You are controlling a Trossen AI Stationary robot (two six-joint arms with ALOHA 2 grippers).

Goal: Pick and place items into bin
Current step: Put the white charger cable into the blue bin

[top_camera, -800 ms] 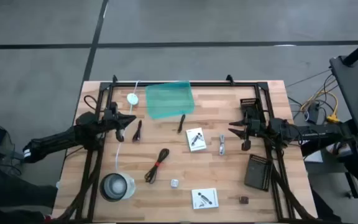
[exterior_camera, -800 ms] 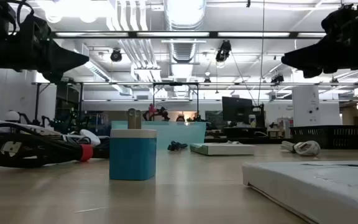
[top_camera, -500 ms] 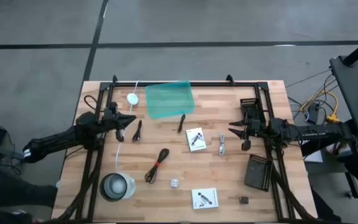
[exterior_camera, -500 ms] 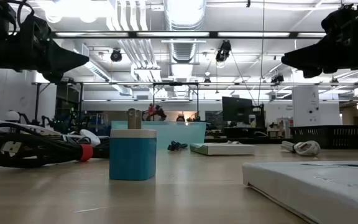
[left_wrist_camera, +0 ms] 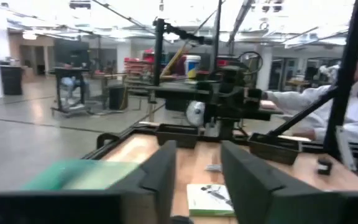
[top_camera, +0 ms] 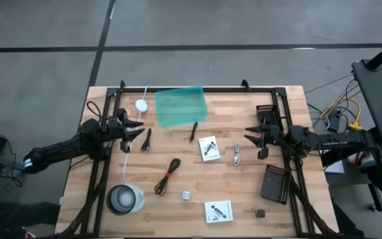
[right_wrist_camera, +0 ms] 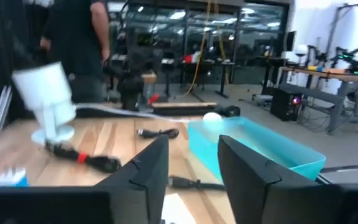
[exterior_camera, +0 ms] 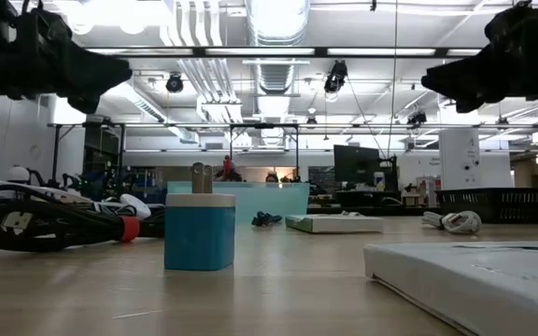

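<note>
The teal bin (top_camera: 181, 106) sits at the table's far middle, resting on its base. A bundled black cable (top_camera: 146, 139) lies just right of my left gripper (top_camera: 140, 131), which is open, empty and above the table. A second black cable, a white card (top_camera: 209, 148), a bundled white-grey cable, the black cable with a red tie (top_camera: 167, 176) and another card (top_camera: 218, 212) lie flat on the wood. My right gripper (top_camera: 249, 138) is open and empty, above the table right of the white-grey cable. The bin also shows in the right wrist view (right_wrist_camera: 253, 149).
A white round container (top_camera: 125, 199) stands near left. A white disc with a cord (top_camera: 141, 105) lies left of the bin. A black perforated basket stands at the right. A small blue plug block (exterior_camera: 199, 231) stands near the front. A black frame (top_camera: 197, 88) edges the table.
My left gripper has gone up a little and shifted slightly toward the table's right edge, opening. My right gripper has gone up slightly. No item has moved.
</note>
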